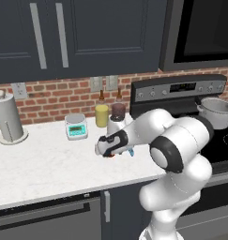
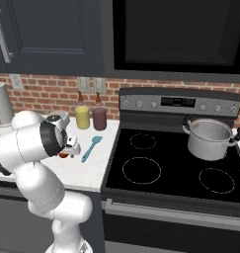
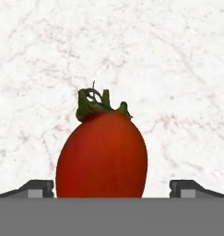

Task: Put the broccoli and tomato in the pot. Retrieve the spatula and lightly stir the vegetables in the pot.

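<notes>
White marble counter (image 3: 178, 69) beside the black stove carries the small red tomato (image 3: 102, 154) with its green stem, standing between the two spread dark fingertips (image 3: 39, 188) of the white arm's gripper (image 3: 111, 189), untouched, while the shiny steel pot (image 2: 209, 139) sits on the far back burner.

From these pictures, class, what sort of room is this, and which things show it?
A home kitchen, rendered: a black stove carrying a steel pot, a marble counter against a brick wall, and dark cabinets overhead.

Kitchen: stove (image 2: 176, 168), marble counter (image 1: 40, 164), dark cabinets (image 1: 64, 33).
</notes>
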